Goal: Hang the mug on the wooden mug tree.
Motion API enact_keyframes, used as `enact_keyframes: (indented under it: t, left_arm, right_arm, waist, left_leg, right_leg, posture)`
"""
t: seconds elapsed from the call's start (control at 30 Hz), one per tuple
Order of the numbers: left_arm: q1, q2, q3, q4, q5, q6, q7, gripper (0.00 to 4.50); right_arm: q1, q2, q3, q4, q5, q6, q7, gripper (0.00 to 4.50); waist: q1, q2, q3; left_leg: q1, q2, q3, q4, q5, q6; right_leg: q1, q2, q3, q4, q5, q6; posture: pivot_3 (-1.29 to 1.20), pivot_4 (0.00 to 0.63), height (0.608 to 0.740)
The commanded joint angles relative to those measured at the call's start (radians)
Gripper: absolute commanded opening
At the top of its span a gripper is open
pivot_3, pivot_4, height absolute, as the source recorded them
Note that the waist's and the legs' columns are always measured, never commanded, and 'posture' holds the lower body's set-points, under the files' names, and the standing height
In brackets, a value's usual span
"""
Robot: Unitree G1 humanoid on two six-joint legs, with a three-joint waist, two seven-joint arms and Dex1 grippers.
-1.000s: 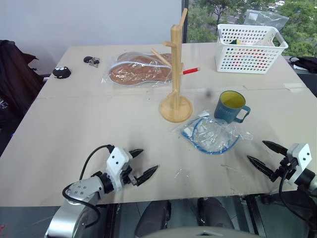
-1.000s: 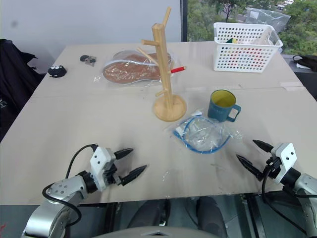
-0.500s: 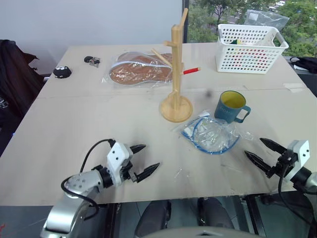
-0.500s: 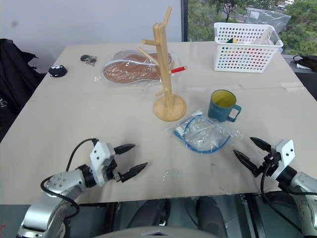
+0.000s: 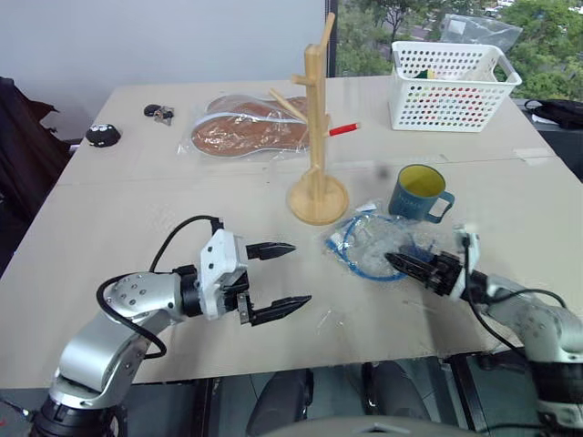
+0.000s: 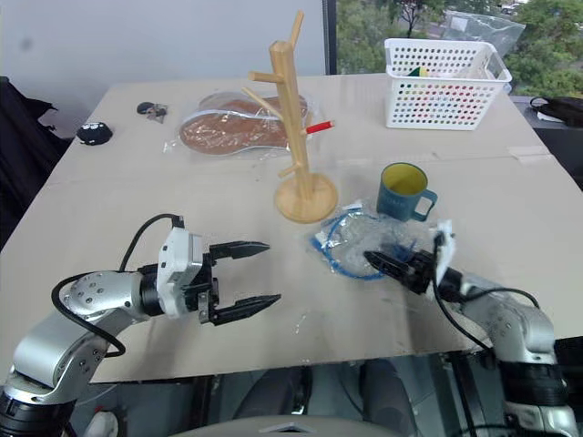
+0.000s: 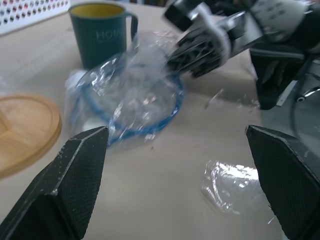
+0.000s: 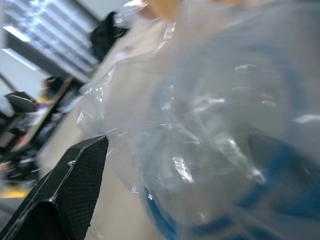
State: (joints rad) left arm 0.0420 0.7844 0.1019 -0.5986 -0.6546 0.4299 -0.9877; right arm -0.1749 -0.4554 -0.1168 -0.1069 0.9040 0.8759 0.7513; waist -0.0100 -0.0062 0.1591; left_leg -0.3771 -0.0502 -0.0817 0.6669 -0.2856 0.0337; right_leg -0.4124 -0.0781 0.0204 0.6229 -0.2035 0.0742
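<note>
Mug (image 5: pixel 420 193) handle in full view, right of body.

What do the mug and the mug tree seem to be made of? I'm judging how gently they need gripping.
The mug looks like glazed ceramic: thick rim, teal outside, yellow inside, printed lettering on its side. The mug tree looks like light unpainted wood, matte, with a turned disc base and angled pegs; any clear coat can't be told.
</note>
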Motion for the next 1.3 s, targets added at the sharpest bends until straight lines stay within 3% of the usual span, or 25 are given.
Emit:
enact_keyframes:
  t: [0.03,0.1,0.3,0.4,0.6,0.83,0.97,1.13,1.23,1.3]
  left_arm:
    - [-0.011,0.029,0.047,-0.045,-0.029,0.0,-0.011,4.5]
    - [-0.006,0.043,0.056,-0.053,-0.019,0.005,-0.001,4.5]
    - [0.063,0.072,0.108,-0.078,0.051,0.027,0.081,4.5]
    - [0.061,0.06,0.105,-0.074,0.093,0.012,0.118,4.5]
    - [0.029,0.05,0.075,-0.08,0.077,0.036,0.126,4.5]
    - [-0.095,0.022,0.071,-0.095,-0.086,0.112,0.108,4.5]
    - [-0.294,-0.024,-0.01,-0.056,-0.206,0.196,0.115,4.5]
    - [-0.441,-0.067,-0.127,0.004,-0.203,0.232,0.063,4.5]
    - [-0.545,-0.133,-0.209,0.068,-0.161,0.221,0.037,4.5]
    - [-0.582,-0.159,-0.242,0.096,-0.135,0.217,0.027,4.5]
  right_arm:
    - [-0.045,-0.001,0.015,0.001,0.024,0.058,0.014,4.48]
    - [-0.071,-0.002,0.028,0.013,0.013,0.07,0.024,4.48]
    - [-0.092,-0.008,0.037,0.047,-0.011,0.066,0.057,1.76]
    - [-0.09,-0.01,0.029,0.044,-0.009,0.071,0.065,0.05]
    - [-0.058,-0.022,-0.008,-0.024,0.04,0.09,0.087,0.05]
    - [0.045,-0.066,-0.142,-0.231,0.251,0.155,0.066,0.05]
    - [0.185,-0.15,-0.354,-0.351,0.513,0.182,-0.018,0.05]
    - [0.427,-0.247,-0.55,-0.422,0.682,0.176,-0.035,0.05]
    - [0.567,-0.278,-0.745,-0.396,0.721,0.141,-0.039,0.05]
    - [0.596,-0.288,-0.803,-0.36,0.686,0.11,-0.044,0.05]
  waist:
    - [0.001,0.0,0.0]
    - [-0.001,0.0,0.0]
    - [-0.003,0.001,0.0]
    - [-0.002,0.0,0.0]
    - [-0.001,0.0,0.0]
    - [0.001,0.0,0.001]
    - [0.013,0.0,0.002]
    - [0.023,-0.001,0.002]
    - [0.024,-0.002,0.003]
    - [0.019,-0.003,0.003]
  left_leg:
    - [-0.001,0.0,-0.001,0.0,0.0,0.0]
    - [-0.002,0.0,-0.001,0.0,0.0,0.0]
    - [-0.002,0.0,-0.001,0.0,0.0,0.0]
    - [-0.002,0.0,-0.002,0.0,0.0,0.0]
    - [-0.002,0.0,-0.002,0.0,0.0,0.0]
    - [-0.003,-0.001,-0.003,0.0,0.0,0.0]
    - [-0.004,-0.001,-0.004,0.001,0.0,0.0]
    - [-0.003,-0.002,-0.004,0.002,0.0,0.0]
    - [-0.003,-0.002,-0.004,0.002,0.0,0.0]
    - [-0.002,-0.002,-0.003,0.003,0.0,0.0]
  right_leg:
    - [-0.001,0.0,-0.001,0.0,0.0,0.0]
    - [-0.002,0.0,-0.001,0.0,0.0,0.0]
    - [-0.002,0.0,-0.001,0.0,0.0,0.0]
    - [-0.002,0.0,-0.002,0.0,0.0,0.0]
    - [-0.002,0.0,-0.002,0.0,0.0,0.0]
    - [-0.002,0.0,-0.003,0.0,0.0,0.0]
    - [-0.001,0.0,-0.004,0.001,0.0,0.001]
    - [0.001,0.0,-0.004,0.0,0.0,0.001]
    - [0.001,0.001,-0.004,0.001,0.0,0.001]
    - [0.002,0.001,-0.003,0.001,0.0,0.001]
  posture:
    - [0.0,0.15,0.74]
    - [0.0,0.15,0.74]
    - [0.0,0.15,0.74]
    - [0.0,0.15,0.74]
    - [0.0,0.15,0.74]
    - [0.0,0.15,0.74]
    - [0.0,0.15,0.74]
    - [0.0,0.15,0.74]
    - [0.0,0.15,0.74]
    - [0.0,0.15,0.74]
